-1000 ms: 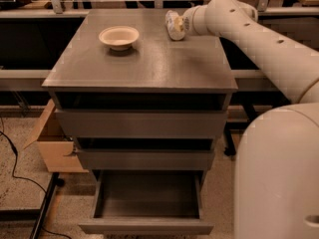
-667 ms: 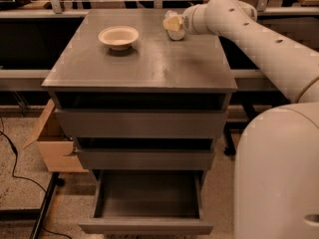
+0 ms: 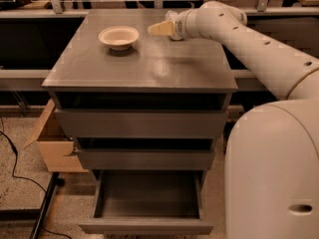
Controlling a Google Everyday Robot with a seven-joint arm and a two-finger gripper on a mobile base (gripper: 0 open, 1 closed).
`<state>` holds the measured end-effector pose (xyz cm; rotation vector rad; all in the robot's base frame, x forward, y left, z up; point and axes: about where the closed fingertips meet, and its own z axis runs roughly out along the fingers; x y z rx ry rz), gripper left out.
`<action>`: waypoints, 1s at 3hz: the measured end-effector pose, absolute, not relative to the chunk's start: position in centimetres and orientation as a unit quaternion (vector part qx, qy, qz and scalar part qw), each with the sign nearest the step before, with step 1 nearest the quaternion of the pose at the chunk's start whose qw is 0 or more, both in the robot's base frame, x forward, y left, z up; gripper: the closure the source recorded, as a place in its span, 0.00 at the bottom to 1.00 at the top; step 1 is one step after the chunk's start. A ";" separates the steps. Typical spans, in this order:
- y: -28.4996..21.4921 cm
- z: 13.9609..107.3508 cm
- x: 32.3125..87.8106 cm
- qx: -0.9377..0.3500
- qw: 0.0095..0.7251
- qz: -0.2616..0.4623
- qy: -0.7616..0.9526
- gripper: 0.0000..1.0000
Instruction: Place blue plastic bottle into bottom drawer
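Gripper [image 3: 160, 29] sits low over the back of the cabinet top, right of centre, pointing left toward the bowl. Open or closed: can't tell. Arm [image 3: 259, 49] reaches in from the right. Cabinet [image 3: 144, 68] is grey-brown with three drawers. Bottom drawer [image 3: 147, 227] is pulled well out. Cardboard box [image 3: 52, 143] is on the floor at the cabinet's left. White bowl [image 3: 118, 36] stands upright, back left of the top. Blue plastic bottle [image 3: 171, 17]: only a whitish bit shows just behind the gripper; contact unclear.
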<state>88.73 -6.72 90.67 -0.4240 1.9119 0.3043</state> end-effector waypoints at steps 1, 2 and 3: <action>-5.6 89.0 90.3 -0.161 0.549 0.124 0.811 0.00; -4.9 87.6 92.4 -0.136 0.557 0.109 0.812 0.00; -5.2 86.9 94.6 -0.107 0.571 0.087 0.809 0.00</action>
